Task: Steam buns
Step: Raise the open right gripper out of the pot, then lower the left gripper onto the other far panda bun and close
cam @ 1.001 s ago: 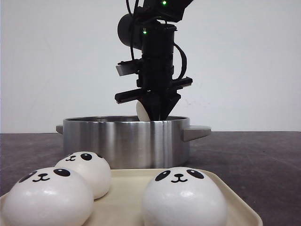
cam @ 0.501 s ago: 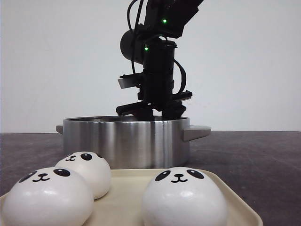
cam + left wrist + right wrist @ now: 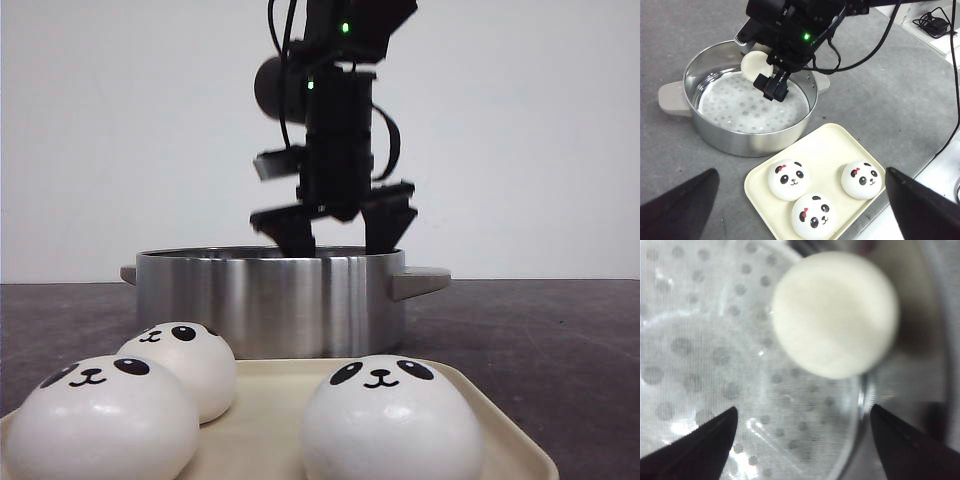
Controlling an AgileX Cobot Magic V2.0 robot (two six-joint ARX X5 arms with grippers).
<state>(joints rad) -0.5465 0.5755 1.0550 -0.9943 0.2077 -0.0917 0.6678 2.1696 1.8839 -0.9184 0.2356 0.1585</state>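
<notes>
the right tool (image 3: 340, 228) hangs over the steel pot (image 3: 270, 300) with its jaws spread wide and nothing between them. in the right wrist view a bun (image 3: 835, 315) lies on the perforated white liner (image 3: 715, 365) inside the pot, close to the wall, beyond the tool's two dark fingertips (image 3: 700, 445) and apart from them. from the left wrist view that same bun (image 3: 756, 65) sits at the far side of the pot, partly hidden by the right arm (image 3: 795, 25). three panda-faced buns (image 3: 789, 179) rest on the cream tray (image 3: 830, 145) on the grey tabletop (image 3: 880, 90), just beside the pot. the left tool (image 3: 800, 210) is held high above the tray, its fingers wide apart and empty.
</notes>
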